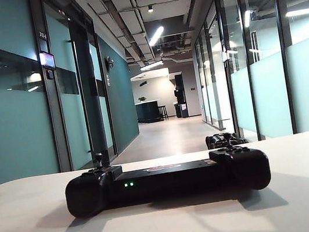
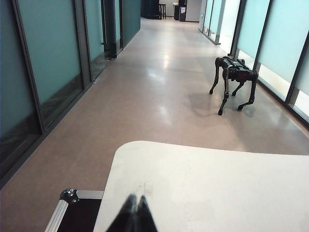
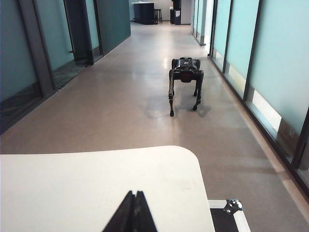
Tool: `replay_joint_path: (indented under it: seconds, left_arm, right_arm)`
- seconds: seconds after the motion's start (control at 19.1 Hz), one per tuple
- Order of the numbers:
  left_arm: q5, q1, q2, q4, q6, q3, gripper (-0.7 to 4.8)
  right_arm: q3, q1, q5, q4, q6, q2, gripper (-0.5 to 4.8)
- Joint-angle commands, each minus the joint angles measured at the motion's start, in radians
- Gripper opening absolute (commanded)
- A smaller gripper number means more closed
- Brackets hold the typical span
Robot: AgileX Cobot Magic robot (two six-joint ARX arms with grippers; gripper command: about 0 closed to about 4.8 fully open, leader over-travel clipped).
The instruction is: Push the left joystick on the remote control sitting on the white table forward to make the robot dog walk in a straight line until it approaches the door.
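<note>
Exterior: remote control (image 1: 167,180) | wrists: robot dog (image 3: 185,77), both tools (image 2: 135,212) (image 3: 134,211) closed

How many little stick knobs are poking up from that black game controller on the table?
2. The left joystick rises from the left handle of the remote control, the right joystick from its right handle. Neither gripper is near them.

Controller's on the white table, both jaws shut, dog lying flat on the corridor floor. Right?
Not quite: the robot dog is standing on its legs, not lying flat; the right wrist view shows it upright in the corridor. The rest holds: the remote control sits on the white table, and the left gripper and right gripper have jaws shut.
</note>
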Motion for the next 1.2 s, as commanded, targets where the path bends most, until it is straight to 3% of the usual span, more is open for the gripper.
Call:
replay_joint_path:
  seconds: [0.05,0.26,0.52,0.84,1.2]
  left_arm:
    - [0.001,0.0,0.0,0.016,0.005,0.003,-0.05]
    - [0.0,0.0,0.0,0.016,0.069,0.003,-0.05]
    - [0.003,0.0,0.0,0.038,0.064,0.015,-0.05]
    - [0.005,0.0,0.051,0.011,0.028,0.145,-0.05]
    - [0.173,0.0,0.333,0.013,-0.017,0.333,-0.05]
  right_arm:
    - [-0.005,0.0,-0.003,0.01,-0.003,-0.003,-0.01]
    - [-0.005,0.0,-0.003,0.008,-0.003,-0.003,-0.01]
    - [0.011,0.0,-0.005,0.027,-0.002,-0.003,-0.02]
    - [0.178,0.001,-0.008,-0.003,0.004,0.049,-0.02]
    - [0.497,0.007,-0.054,-0.152,0.061,0.38,-0.02]
